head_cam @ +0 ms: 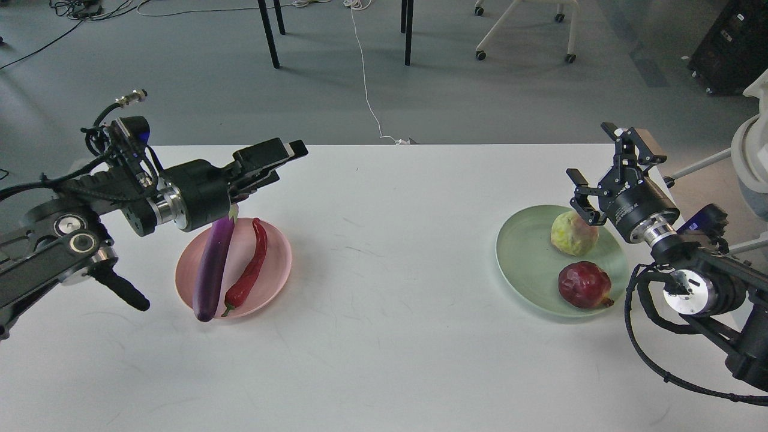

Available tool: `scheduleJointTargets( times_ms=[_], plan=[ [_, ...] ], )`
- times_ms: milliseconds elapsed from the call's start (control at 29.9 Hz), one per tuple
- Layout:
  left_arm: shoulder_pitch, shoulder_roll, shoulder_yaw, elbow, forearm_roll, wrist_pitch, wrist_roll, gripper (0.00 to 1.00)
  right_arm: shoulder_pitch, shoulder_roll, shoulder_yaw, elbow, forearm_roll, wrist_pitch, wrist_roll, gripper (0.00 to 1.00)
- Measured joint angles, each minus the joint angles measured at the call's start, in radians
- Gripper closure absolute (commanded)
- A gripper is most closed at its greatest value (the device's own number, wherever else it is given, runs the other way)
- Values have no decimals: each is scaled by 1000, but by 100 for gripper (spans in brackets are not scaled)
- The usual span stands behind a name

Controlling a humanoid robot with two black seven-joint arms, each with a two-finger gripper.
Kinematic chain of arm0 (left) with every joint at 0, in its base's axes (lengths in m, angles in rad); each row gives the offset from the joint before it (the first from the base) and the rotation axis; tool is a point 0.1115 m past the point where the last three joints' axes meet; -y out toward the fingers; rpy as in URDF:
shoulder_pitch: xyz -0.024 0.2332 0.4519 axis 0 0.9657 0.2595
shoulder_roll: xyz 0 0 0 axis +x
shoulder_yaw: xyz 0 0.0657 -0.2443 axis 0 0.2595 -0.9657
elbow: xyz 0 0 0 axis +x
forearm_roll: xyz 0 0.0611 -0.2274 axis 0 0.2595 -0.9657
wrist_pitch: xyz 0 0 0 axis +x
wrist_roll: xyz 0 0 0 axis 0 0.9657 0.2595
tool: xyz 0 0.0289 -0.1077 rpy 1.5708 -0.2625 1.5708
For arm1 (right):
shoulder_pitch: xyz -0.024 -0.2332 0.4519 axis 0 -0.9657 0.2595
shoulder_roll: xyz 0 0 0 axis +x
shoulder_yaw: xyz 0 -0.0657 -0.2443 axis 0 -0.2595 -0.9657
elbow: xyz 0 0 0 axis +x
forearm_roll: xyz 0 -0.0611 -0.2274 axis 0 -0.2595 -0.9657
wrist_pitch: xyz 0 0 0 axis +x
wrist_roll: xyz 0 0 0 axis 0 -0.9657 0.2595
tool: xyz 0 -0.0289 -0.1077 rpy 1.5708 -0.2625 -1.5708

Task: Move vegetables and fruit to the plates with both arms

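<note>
The purple eggplant [213,264] and the red chili pepper [249,270] lie side by side on the pink plate [275,240] at the left. My left gripper [287,152] is raised above the plate's far edge, clear of both, open and empty. The yellow-green fruit [574,234] and the dark red pomegranate-like fruit [584,285] rest on the green plate [525,252] at the right. My right gripper [600,165] hovers just above and behind the yellow-green fruit, open and empty.
Both plates stand on a white table [384,336]. My right arm's joints and cables [690,300] hang over the table's right edge. A white machine [753,156] stands beyond that edge. Chair and table legs stand on the floor behind.
</note>
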Motion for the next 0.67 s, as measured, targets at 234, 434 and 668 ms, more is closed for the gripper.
scheduleJointTargets(
  times_ms=[234,434,668],
  plan=[
    [228,-175,-192,45,-150,239,-100,1,-3,106,-2,-5,0,-10,0,1],
    [410,-339,-480,185,-150,57,-106,1,-9,119,-4,0,1,-4,0,1],
    [451,-400,-581,278,-156,-102,-103,1,-9,112,-12,5,2,1,0,1]
  ],
)
